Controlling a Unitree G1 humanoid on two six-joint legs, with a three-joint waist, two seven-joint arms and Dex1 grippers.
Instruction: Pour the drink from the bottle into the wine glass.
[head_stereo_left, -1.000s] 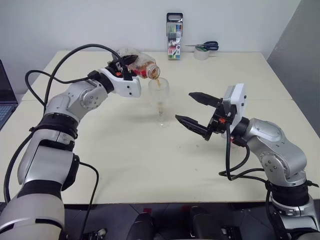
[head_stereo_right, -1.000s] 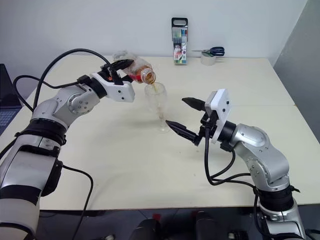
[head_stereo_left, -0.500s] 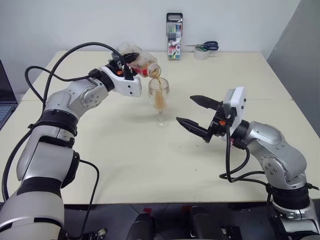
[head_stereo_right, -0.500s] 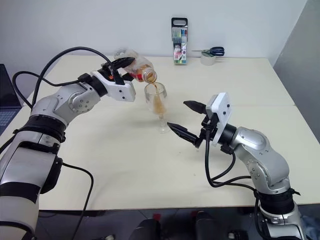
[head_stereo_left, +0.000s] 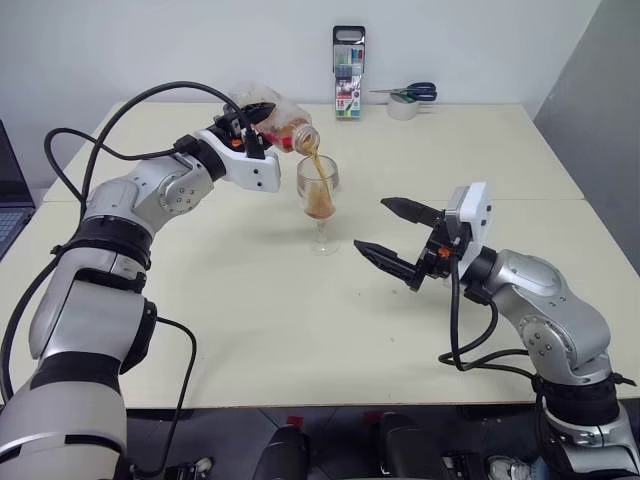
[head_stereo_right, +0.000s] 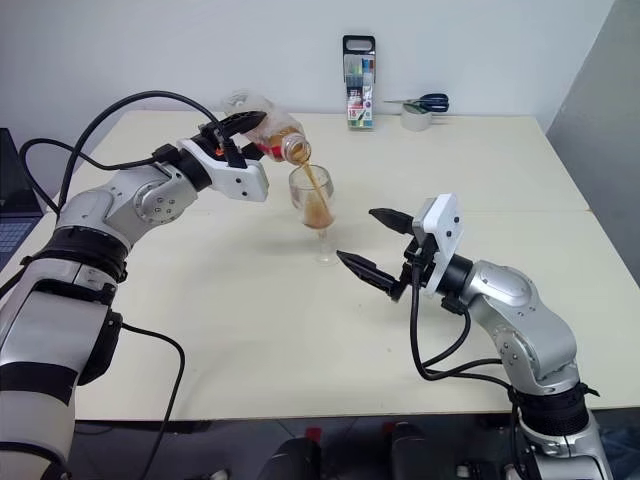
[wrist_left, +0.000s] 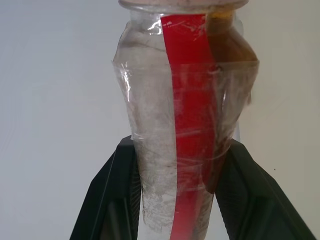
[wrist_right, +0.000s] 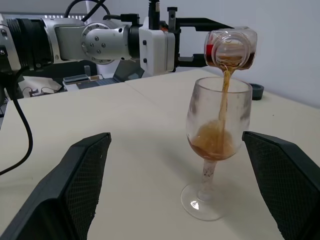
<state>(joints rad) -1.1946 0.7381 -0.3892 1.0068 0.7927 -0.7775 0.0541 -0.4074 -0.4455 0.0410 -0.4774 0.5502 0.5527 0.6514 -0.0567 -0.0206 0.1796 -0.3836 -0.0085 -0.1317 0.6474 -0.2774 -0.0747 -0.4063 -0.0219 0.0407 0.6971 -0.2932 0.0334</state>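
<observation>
The clear wine glass (head_stereo_left: 319, 195) stands upright near the middle of the table (head_stereo_left: 250, 320). Its bowl holds some amber drink (wrist_right: 212, 145). My left gripper (head_stereo_left: 253, 120) is shut on the bottle (head_stereo_left: 277, 124), with a black finger (wrist_left: 107, 200) on each side of its body. The bottle is uncapped and tipped mouth-down just above the glass's rim. A thin stream of drink (wrist_right: 223, 95) runs from its mouth into the bowl. My right gripper (head_stereo_left: 372, 224) stands open to the right of the glass, a little apart from it, holding nothing.
An upright pack of coloured pens (head_stereo_left: 349, 73) stands at the table's far edge. To its right, scissors (head_stereo_left: 415, 92) lie on a roll of tape (head_stereo_left: 403, 108). A laptop's edge (head_stereo_left: 10, 200) shows at the far left.
The drink in the glass has risen from a trickle to a pool in the bowl's lower part, and the stream keeps running. Both arms have held their places.
</observation>
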